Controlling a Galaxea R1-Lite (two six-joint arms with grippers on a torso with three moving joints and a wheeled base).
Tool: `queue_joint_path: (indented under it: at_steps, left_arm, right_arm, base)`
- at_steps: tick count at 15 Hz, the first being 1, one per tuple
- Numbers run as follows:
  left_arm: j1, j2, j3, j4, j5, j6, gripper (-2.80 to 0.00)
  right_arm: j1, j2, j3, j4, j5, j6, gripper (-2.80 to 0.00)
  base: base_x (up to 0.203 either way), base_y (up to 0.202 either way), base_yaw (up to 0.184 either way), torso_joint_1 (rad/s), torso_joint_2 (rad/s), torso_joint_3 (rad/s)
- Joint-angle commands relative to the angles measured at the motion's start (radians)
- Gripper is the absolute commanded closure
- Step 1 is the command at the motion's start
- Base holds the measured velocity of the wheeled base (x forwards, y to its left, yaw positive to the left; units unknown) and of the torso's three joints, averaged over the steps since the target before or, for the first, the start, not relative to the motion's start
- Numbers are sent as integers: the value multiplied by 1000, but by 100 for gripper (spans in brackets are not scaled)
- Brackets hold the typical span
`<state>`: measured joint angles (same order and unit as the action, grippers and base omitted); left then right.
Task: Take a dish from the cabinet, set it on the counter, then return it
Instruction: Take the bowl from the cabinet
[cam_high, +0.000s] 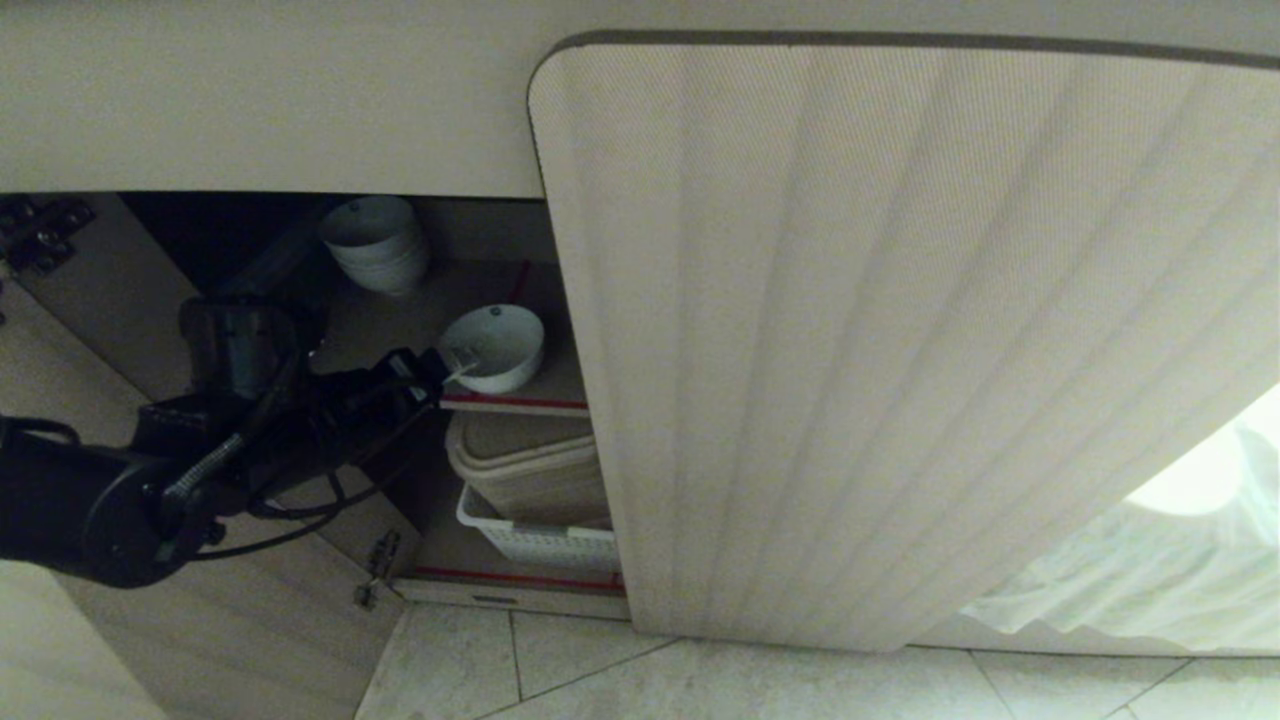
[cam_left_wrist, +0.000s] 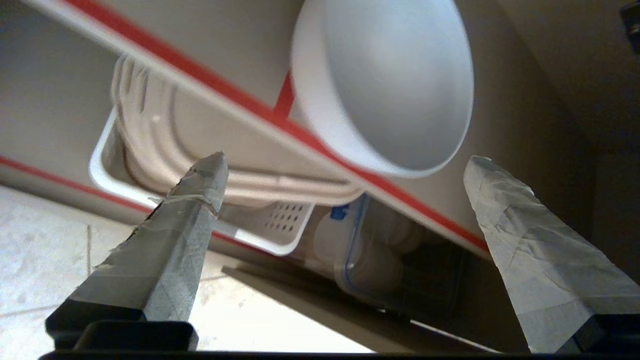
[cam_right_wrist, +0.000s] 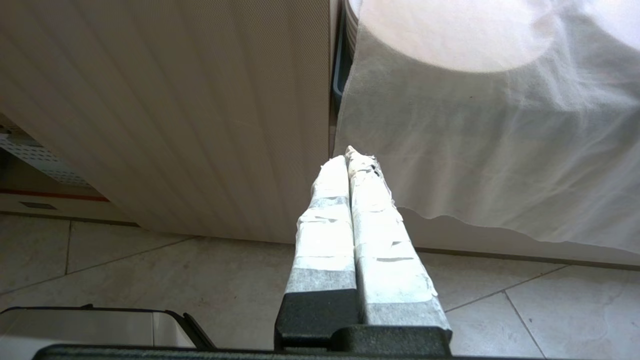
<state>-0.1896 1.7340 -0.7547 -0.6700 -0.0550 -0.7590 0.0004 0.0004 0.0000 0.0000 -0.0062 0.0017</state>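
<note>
No legible text, label, brand, number or sign in any of the three views.
</note>
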Motion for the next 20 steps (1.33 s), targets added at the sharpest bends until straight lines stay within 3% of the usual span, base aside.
queue_joint_path:
  at_steps: [1,20]
  left_arm:
    - [9,37,-34,-2,0,0,-280]
    - [15,111,-255,214,15,3,-280]
  right_arm:
    - [1,0,0,0,0,0,0]
    - [1,0,0,0,0,0,0]
  base:
    - [0,0,0,0,0,0]
    - [0,0,0,0,0,0]
